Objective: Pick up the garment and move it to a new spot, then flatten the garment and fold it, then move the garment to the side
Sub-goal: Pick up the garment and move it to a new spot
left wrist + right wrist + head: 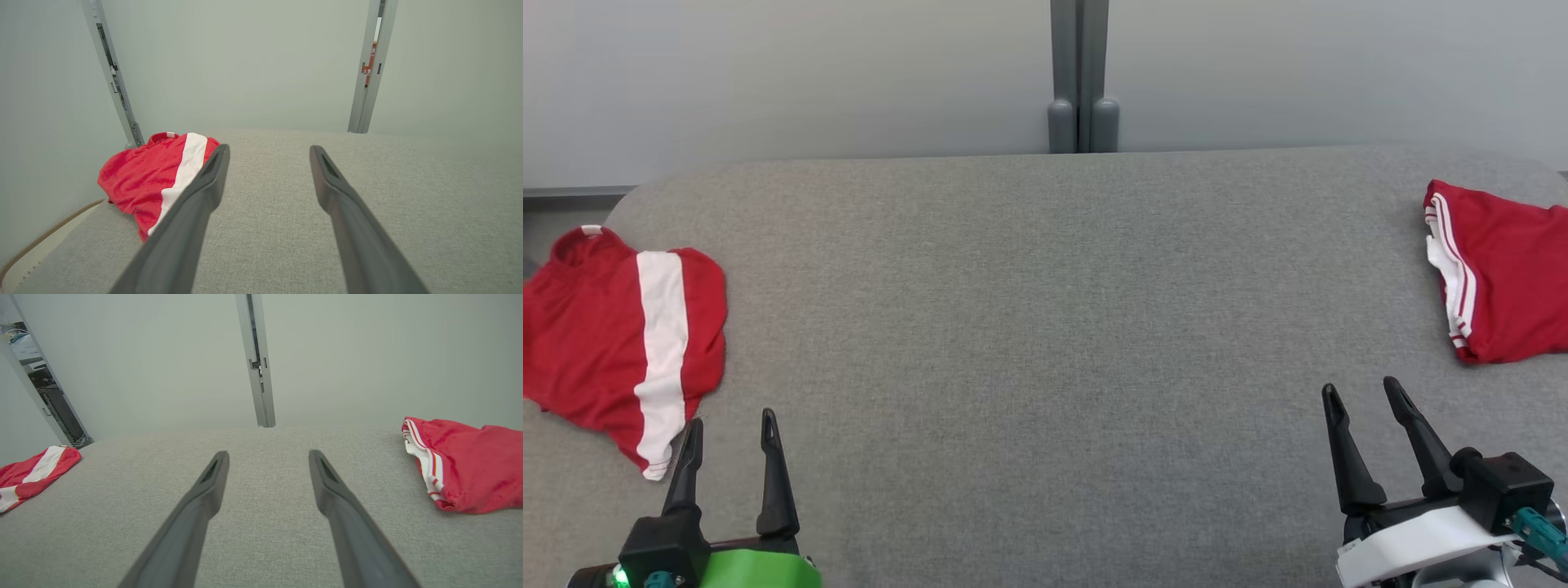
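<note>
Looked like the pick-up step, not yet begun. Left gripper point(731, 420) at lower left and right gripper point(1361, 386) at lower right were both empty, jaws apart. Crumpled red garment point(596, 327) lay at frame's left edge, just beside the left fingers. Next move likely needed: reach up-left, pinch cloth. Second garment point(1503, 269), seemingly folded, sat far right on the grey table point(1045, 286). No obstacle seen.

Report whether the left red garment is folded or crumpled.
Crumpled: the left red garment lies bunched, with wrinkles and an uneven outline.
</note>
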